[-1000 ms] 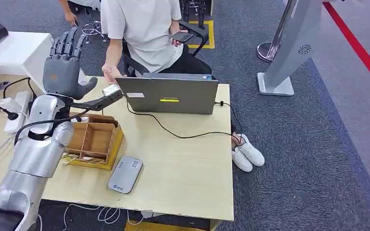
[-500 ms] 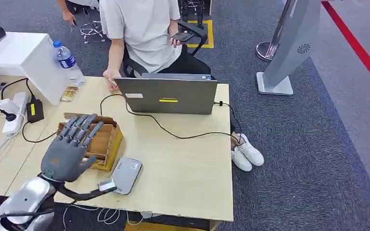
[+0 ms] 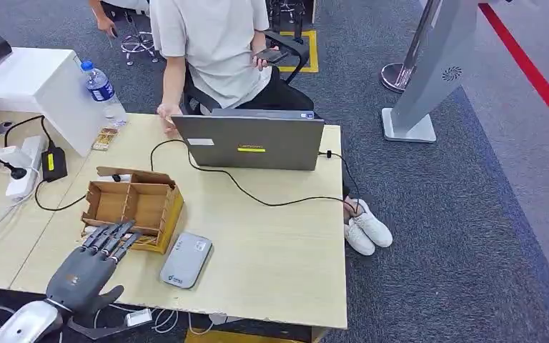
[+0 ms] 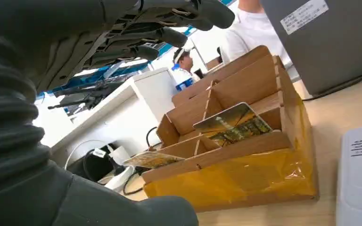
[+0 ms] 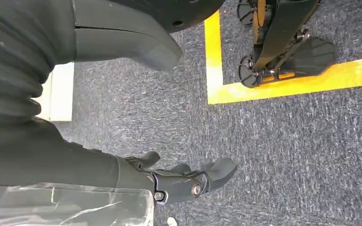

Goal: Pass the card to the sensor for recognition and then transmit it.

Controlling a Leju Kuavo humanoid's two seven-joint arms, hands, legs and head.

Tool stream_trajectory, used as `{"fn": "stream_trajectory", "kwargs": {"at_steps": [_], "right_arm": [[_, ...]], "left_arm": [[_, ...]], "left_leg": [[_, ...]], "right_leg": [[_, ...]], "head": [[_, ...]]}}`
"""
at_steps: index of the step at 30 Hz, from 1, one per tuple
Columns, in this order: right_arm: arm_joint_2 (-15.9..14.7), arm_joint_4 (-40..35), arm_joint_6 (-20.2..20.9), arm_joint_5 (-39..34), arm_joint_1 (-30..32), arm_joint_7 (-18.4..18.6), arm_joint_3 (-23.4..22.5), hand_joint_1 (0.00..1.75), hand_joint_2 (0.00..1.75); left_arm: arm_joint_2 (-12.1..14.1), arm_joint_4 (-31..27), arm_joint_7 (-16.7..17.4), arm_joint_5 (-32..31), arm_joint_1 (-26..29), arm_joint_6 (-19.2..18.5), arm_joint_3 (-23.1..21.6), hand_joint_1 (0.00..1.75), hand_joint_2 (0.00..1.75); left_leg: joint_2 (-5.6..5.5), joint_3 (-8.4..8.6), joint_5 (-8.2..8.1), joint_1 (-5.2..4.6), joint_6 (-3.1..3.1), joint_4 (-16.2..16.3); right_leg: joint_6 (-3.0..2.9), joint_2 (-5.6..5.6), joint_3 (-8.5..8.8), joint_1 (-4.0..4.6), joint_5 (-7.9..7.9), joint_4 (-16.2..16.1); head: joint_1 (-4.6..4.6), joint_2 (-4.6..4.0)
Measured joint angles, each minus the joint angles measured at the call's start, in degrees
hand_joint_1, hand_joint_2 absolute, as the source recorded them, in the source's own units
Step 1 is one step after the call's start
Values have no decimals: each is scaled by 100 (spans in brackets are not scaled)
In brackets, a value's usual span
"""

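Printed cards (image 4: 231, 125) lie in the brown cardboard divided box (image 3: 134, 206) near the tabletop's left front edge, beside the grey flat sensor (image 3: 186, 259). The left hand (image 3: 86, 268) has dropped there, fingers spread, empty; pickup comes next. Right hand (image 5: 188, 181) hangs, loosely curled.

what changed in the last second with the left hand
The left hand came down from up by the laptop to the table's near edge, fingers reaching the box. It holds nothing and took nothing. Box, sensor and laptop stayed put.
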Motion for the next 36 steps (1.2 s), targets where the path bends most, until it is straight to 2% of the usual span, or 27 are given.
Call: {"fn": "stream_trajectory", "kwargs": {"at_steps": [3,7,12,26,31,32,36], "right_arm": [[0,0,2,44,-1,0,-2,0,175],[0,0,17,105,-8,0,-2,0,175],[0,0,28,157,-10,15,-2,0,175],[0,0,94,404,-36,33,-2,0,175],[0,0,98,413,-36,33,0,0,175],[0,0,101,413,-37,33,0,0,175],[0,0,116,466,-40,17,0,0,175]], "left_arm": [[-50,99,57,4,-57,4,22,0,175],[-346,433,92,-133,-310,26,109,0,175],[-594,666,153,-268,-460,83,194,0,175],[-1600,1608,168,-726,-1112,297,328,0,175],[-1757,1753,168,-739,-1230,302,328,0,175],[-1795,1801,168,-741,-1260,304,328,175,175],[-1886,1919,98,-780,-1348,352,328,175,175]], "left_leg": [[0,0,0,-1,0,1],[-6,-1,2,-1,3,1],[-5,1,2,-1,3,1],[-7,0,2,-2,3,2],[-6,1,2,-1,3,2],[-6,1,2,-1,3,2],[-7,0,2,-1,3,2]], "right_leg": [[0,-1,0,-1,0,0],[0,-13,2,-1,0,0],[0,-11,1,-1,0,0],[0,-14,3,-1,1,0],[0,-13,2,-1,1,0],[0,-14,2,-1,1,0],[0,-13,1,-1,1,0]], "head": [[0,0],[0,0],[0,0],[0,0],[0,0],[0,0],[0,0]]}}
